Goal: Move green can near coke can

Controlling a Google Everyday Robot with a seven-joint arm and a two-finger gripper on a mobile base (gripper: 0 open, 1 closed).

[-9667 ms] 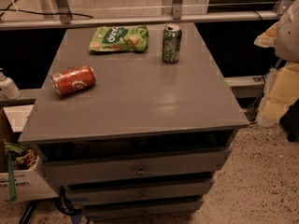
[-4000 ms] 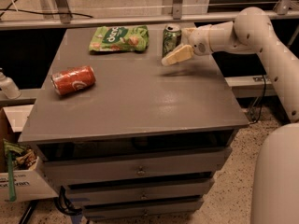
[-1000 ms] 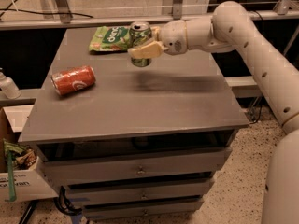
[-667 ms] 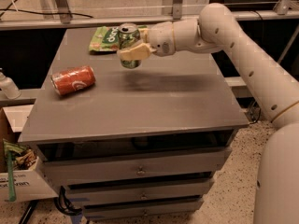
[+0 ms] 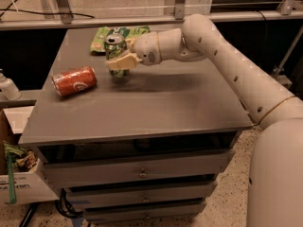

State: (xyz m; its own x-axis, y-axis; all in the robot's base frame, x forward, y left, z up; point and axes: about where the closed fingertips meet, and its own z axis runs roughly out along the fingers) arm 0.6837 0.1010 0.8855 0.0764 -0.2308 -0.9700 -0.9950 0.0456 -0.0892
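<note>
The green can (image 5: 115, 48) is upright in my gripper (image 5: 121, 59), held a little above the grey table top (image 5: 156, 103) at the back left. The gripper is shut on the can, with a cream finger across its front. The coke can (image 5: 74, 81) lies on its side on the table, just left of and slightly nearer than the green can, a short gap apart. My white arm (image 5: 222, 65) reaches in from the right.
A flat green snack bag (image 5: 99, 36) lies at the back of the table behind the gripper. The table is a drawer cabinet (image 5: 142, 174). A white bottle (image 5: 7, 86) and a cardboard box (image 5: 19, 174) stand at the left, beside the table.
My gripper has carried the green can leftward across the back of the table, from the right of the snack bag to close beside the coke can. The coke can has not moved.
</note>
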